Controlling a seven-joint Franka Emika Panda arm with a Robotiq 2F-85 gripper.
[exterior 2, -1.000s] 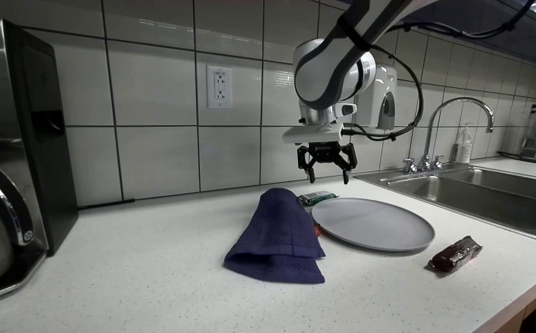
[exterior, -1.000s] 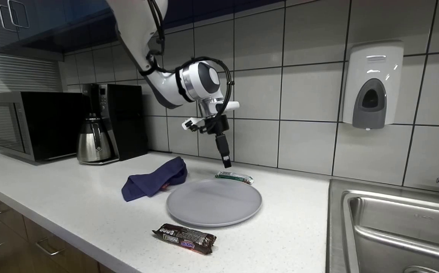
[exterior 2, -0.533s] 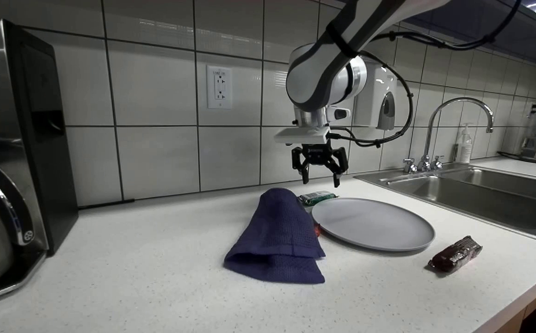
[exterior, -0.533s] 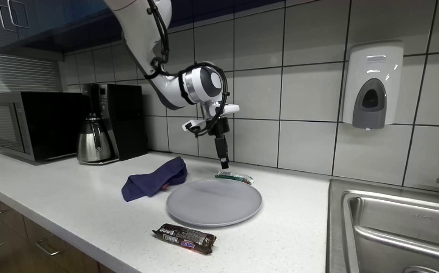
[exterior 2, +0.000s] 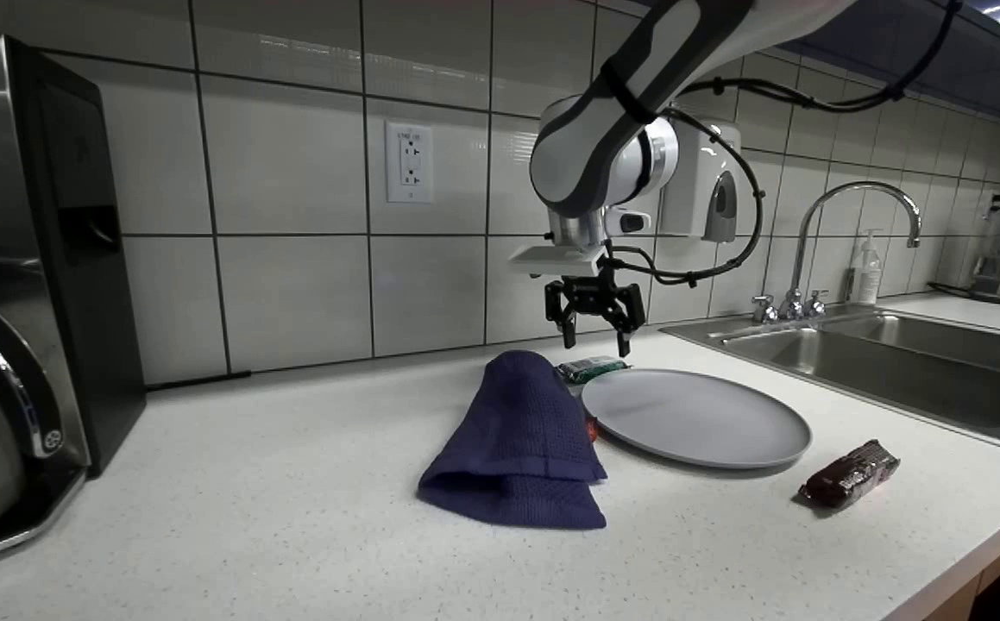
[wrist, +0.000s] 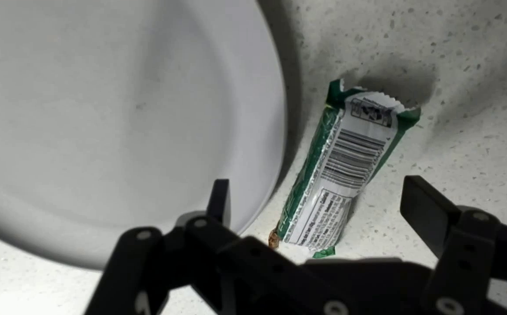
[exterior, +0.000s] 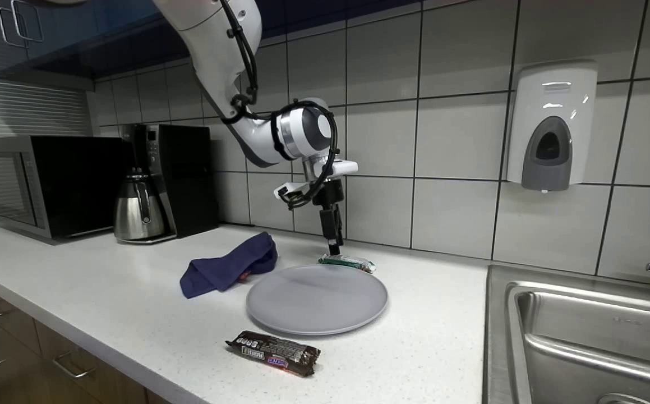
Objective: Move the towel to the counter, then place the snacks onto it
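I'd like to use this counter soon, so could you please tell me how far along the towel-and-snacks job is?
Done: the towel lies on the counter. In hand: the open end effector hovers over the green snack, nothing gripped. Left: placing it and the brown snack; both lie on the counter, off the towel and plate. A red item at the towel's edge is mostly hidden.

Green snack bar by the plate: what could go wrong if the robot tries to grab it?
The open gripper might bump the gray plate: in the wrist view, one fingertip overlaps it near its edge. Also, the green-and-white wrapped snack bar lies slanted between the fingers, so it could twist or slip when they close.
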